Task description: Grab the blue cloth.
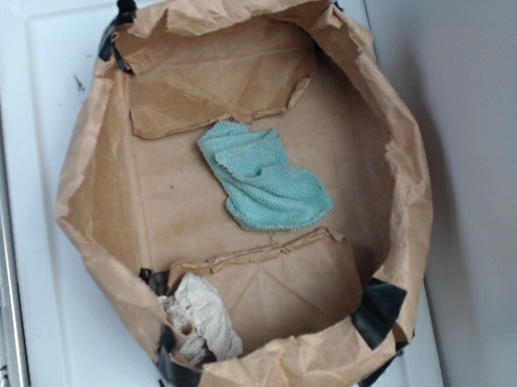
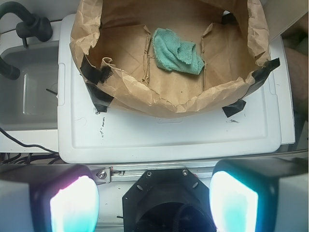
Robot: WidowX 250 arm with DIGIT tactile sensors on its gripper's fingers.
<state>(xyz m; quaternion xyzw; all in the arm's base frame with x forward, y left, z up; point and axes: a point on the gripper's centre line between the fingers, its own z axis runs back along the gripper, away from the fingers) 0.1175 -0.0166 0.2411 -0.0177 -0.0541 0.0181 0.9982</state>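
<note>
The white tabletop (image 1: 40,226) carries 1 brown paper bag tray (image 1: 87,188). The blue cloth (image 1: 266,179) lies crumpled near the middle of the tray floor; 1 off-white rag (image 1: 202,319) sits in a corner, well apart from it. The tool (image 2: 154,200) is spread wide, holding nothing, outside the tray. Step in hand: approach. The next move calls for reaching over the wall and descending onto the cloth.

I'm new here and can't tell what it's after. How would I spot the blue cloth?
Look inside the big brown paper bag on the white lid. The blue cloth lies mid-floor, teal and ribbed; the only other rag is an off-white crumpled wad by the bag's wall.
</note>
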